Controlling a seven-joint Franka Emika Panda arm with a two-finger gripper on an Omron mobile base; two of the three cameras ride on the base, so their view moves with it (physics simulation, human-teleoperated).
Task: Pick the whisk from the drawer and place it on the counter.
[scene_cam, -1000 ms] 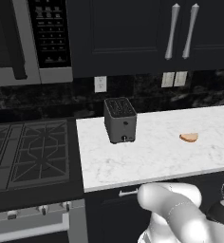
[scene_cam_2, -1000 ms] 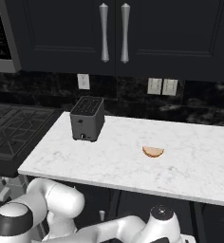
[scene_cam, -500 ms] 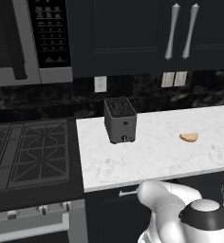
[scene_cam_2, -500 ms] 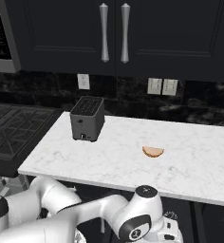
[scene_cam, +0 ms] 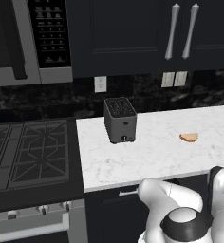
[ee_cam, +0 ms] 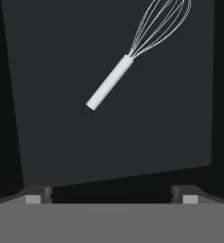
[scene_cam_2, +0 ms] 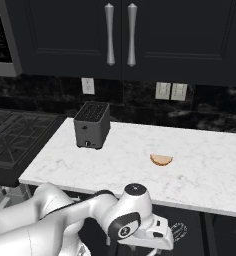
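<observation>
Whisk [ee_cam: 133,52] lying on dark drawer floor [ee_cam: 109,137], upper centre of hand view, handle toward lower left. Fingers [ee_cam: 37,195] spread wide, empty, at bottom edge.

White grey-veined counter [scene_cam: 147,156], pale silvery whisk [ee_cam: 133,52].

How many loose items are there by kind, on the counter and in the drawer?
Toaster: 1, on the counter
Bread piece: 1, on the counter
Whisk: 1, lying in the drawer
Total: 3
</observation>
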